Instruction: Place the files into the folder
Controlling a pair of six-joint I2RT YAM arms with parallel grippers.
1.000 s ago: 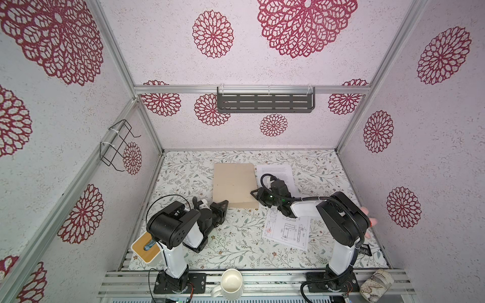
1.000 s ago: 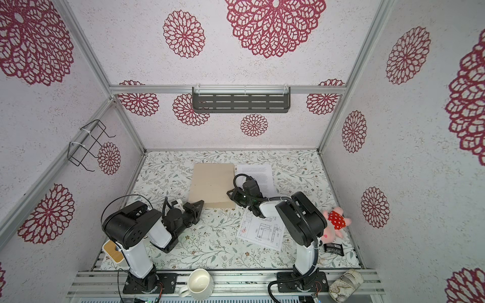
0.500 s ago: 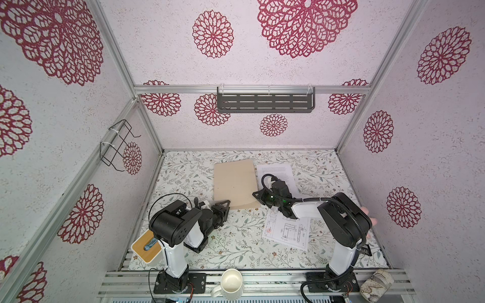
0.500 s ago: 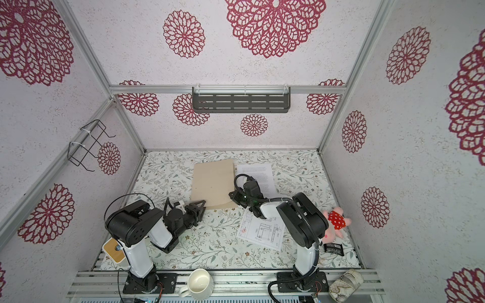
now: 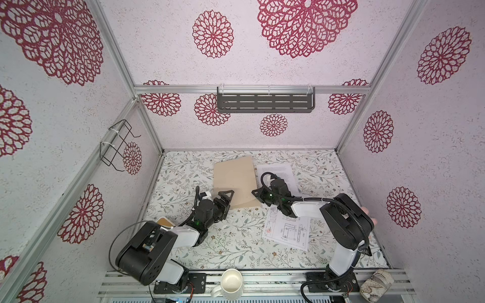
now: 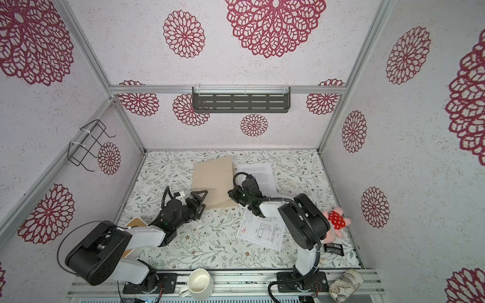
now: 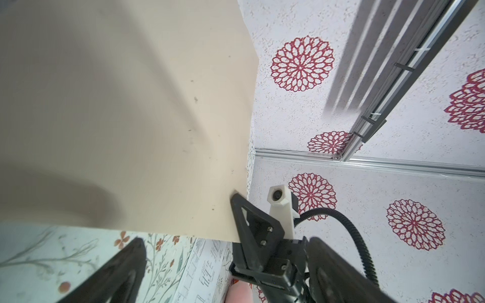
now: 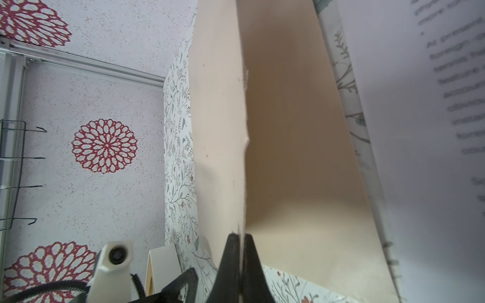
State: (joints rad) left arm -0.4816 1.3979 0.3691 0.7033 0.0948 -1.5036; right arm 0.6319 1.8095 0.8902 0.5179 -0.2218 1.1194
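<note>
The left gripper (image 5: 227,202) hovers above the floral tabletop (image 5: 236,249) with its jaws spread wide and nothing between them. One fingertip is close to the near edge of the beige folder (image 5: 233,178), which lies just ahead of it.

Across that same edge, the right gripper (image 5: 256,193) is clamped tight on the folder's raised near corner. It peels the top leaf up in a curve, and the right wrist view shows the tan inside gaping open past the pinched fingers (image 8: 231,251).

Both files lie outside the folder. The printed text sheet (image 5: 284,170) is flat just beyond the right gripper, partly hidden by the wrist. The technical drawing sheet (image 5: 288,232), with its small red mark, lies on the near side of that gripper, partly tucked beneath the forearm.
</note>
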